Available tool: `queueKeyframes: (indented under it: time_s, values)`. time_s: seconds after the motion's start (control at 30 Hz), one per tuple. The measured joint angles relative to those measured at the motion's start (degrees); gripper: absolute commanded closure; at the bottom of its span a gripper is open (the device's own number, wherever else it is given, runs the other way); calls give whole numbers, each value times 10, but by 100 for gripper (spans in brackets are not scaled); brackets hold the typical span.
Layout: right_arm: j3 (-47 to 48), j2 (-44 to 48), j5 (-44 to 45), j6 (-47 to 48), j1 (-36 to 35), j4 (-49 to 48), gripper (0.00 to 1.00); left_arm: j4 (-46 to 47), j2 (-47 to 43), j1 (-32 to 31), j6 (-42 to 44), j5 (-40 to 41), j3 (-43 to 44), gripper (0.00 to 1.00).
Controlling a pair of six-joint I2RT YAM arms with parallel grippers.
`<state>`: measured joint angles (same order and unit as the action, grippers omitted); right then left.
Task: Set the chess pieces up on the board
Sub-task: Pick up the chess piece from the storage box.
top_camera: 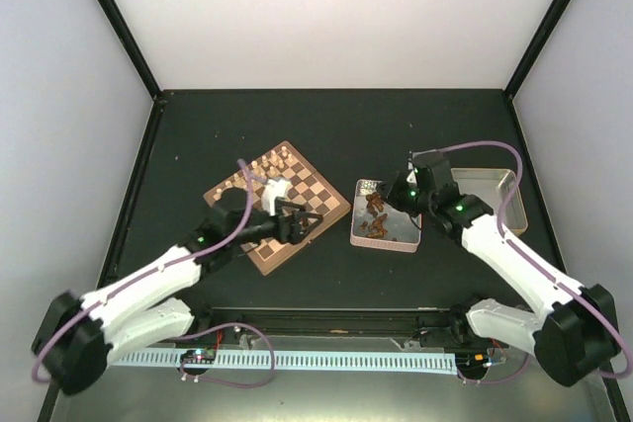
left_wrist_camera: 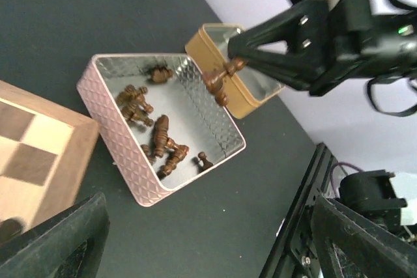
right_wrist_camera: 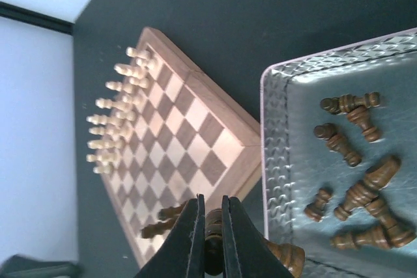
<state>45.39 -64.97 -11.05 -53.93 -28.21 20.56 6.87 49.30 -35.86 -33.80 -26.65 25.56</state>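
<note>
We've got the right gripper [right_wrist_camera: 212, 213] clamped on one dark piece [left_wrist_camera: 219, 83] above the tin [left_wrist_camera: 117, 161], the left gripper [top_camera: 309, 220] gaping empty over the board [right_wrist_camera: 195, 105]. Two dark pieces [right_wrist_camera: 171, 211] are on it; most wait in the tin.

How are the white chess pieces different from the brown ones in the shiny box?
The pale pieces are cream; the dark pieces in the tin are dark brown. The pale pieces stand upright in rows on the board; the dark pieces lie jumbled on their sides. Both are small wooden chessmen.
</note>
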Motion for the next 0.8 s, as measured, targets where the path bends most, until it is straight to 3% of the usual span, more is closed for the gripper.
queueKeyframes:
  time_s: [0.17, 0.4, 0.57, 0.8]
  values:
    - [-12, 58, -1, -66, 0, -13, 97, 58, 153, -76, 7, 40, 64, 16]
    - [-31, 137, -2, -141, 0, -24, 96, 176, 273, -140, 7, 69, 127, 16]
    - [-47, 171, -5, -183, 0, -26, 96, 228, 345, -175, 8, 82, 159, 23]
    - [-57, 198, -11, -219, 1, -28, 96, 289, 391, -202, 7, 121, 183, 41]
